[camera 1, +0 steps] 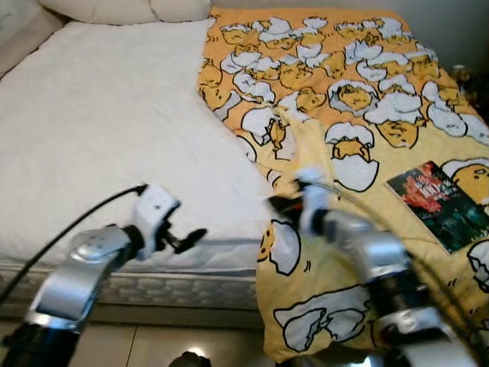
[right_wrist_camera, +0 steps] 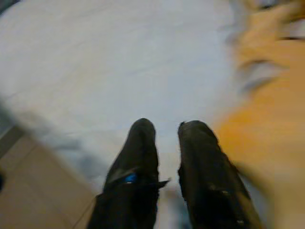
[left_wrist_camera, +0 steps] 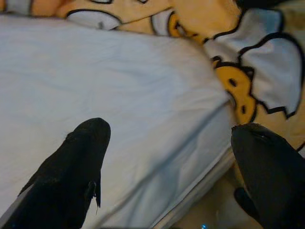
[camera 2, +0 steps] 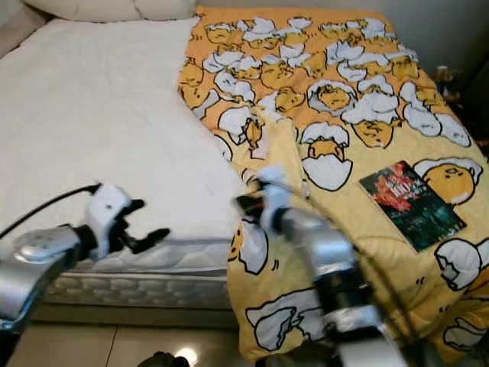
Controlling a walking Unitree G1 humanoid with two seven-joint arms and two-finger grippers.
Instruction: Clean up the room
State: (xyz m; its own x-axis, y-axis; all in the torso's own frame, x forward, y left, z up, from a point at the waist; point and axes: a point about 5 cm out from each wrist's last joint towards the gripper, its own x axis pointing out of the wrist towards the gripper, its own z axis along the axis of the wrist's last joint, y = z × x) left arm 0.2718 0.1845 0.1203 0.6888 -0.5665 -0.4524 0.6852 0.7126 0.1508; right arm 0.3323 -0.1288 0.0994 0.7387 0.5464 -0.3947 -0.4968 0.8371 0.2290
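Observation:
A yellow blanket [camera 1: 344, 92] printed with cartoon eggs covers the right half of the bed, and its left edge lies folded over the white sheet [camera 1: 107, 130]. My right gripper [camera 1: 279, 202] hovers at that folded edge near the bed's front. Its two black fingers [right_wrist_camera: 138, 157] are close together with nothing between them, over white sheet with the blanket just beside. My left gripper [camera 1: 191, 238] is at the mattress's front edge, left of the blanket. It is open, its fingers [left_wrist_camera: 71, 176] spread wide above the sheet.
A dark book [camera 1: 439, 202] with a red and green cover lies on the blanket at the right. Pillows [camera 1: 130, 9] sit at the head of the bed. Tiled floor [camera 1: 153, 344] runs along the mattress front.

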